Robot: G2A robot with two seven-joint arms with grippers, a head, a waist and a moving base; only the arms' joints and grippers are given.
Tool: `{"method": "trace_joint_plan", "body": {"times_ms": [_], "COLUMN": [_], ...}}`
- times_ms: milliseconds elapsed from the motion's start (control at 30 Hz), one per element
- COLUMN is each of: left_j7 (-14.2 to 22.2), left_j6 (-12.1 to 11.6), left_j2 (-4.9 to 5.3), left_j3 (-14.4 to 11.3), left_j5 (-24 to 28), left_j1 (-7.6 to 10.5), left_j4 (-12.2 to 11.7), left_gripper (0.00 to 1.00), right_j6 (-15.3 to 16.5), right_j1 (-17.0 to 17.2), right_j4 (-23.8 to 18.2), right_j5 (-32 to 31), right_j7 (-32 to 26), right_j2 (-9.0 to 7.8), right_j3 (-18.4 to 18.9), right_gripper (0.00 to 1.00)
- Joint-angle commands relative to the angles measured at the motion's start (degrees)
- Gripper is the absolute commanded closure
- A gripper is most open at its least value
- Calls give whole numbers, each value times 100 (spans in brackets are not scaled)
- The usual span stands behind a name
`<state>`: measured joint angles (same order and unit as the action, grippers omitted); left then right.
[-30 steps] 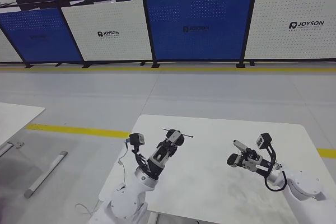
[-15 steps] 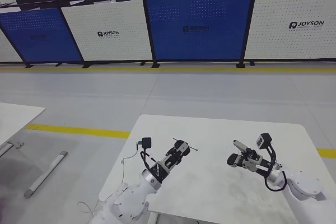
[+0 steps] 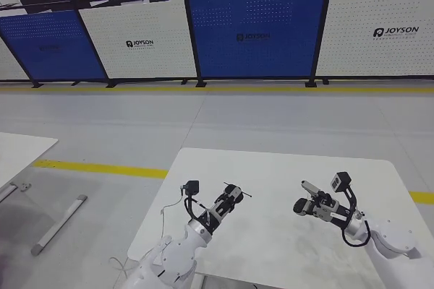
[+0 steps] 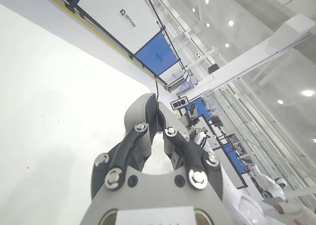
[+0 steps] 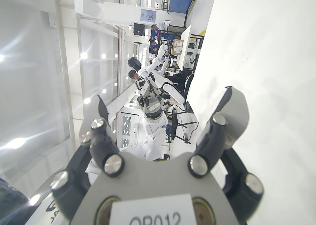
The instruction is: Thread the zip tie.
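Note:
A thin black zip tie is pinched in my left gripper, held above the left half of the white table. In the left wrist view the zip tie sticks out past the closed fingertips of my left gripper as a short dark strand. My right gripper hovers over the right half of the table, pointing toward the left arm. The right wrist view has my right gripper open with nothing between its fingers, and the left arm shows beyond it.
The table's left edge lies close to the left arm. A second white table stands off to the far left across the floor. Blue and white panels line the back of the room.
My left arm has moved down toward the table with the zip tie still pinched. The right arm has stayed where it was.

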<state>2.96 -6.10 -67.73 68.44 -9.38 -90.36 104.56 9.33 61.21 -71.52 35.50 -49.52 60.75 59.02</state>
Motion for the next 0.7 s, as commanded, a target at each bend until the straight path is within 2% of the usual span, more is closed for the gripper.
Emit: {"method": "trace_joint_plan", "body": {"times_ms": [0,300,400,500,600,667], "left_j7": [-1,20,408,1108,1182,1182], "left_j6": [-3,0,-21,-84,-169,-169], "left_j2": [1,-1,19,75,80,80], "left_j3": [3,-1,96,277,417,417], "left_j5": [-12,38,263,504,982,982], "left_j1": [-3,2,48,34,-3,-3], "left_j4": [7,-1,-33,-18,-7,-7], "left_gripper": [100,100,100,100,100,100], "right_j6": [0,0,0,0,0,0], "right_j1": [0,0,0,0,0,0], "right_j4": [0,0,0,0,0,0], "right_j5": [0,0,0,0,0,0], "right_j7": [0,0,0,0,0,0], "right_j2": [0,0,0,0,0,0], "right_j3": [0,0,0,0,0,0], "right_gripper": [0,0,0,0,0,0]}}
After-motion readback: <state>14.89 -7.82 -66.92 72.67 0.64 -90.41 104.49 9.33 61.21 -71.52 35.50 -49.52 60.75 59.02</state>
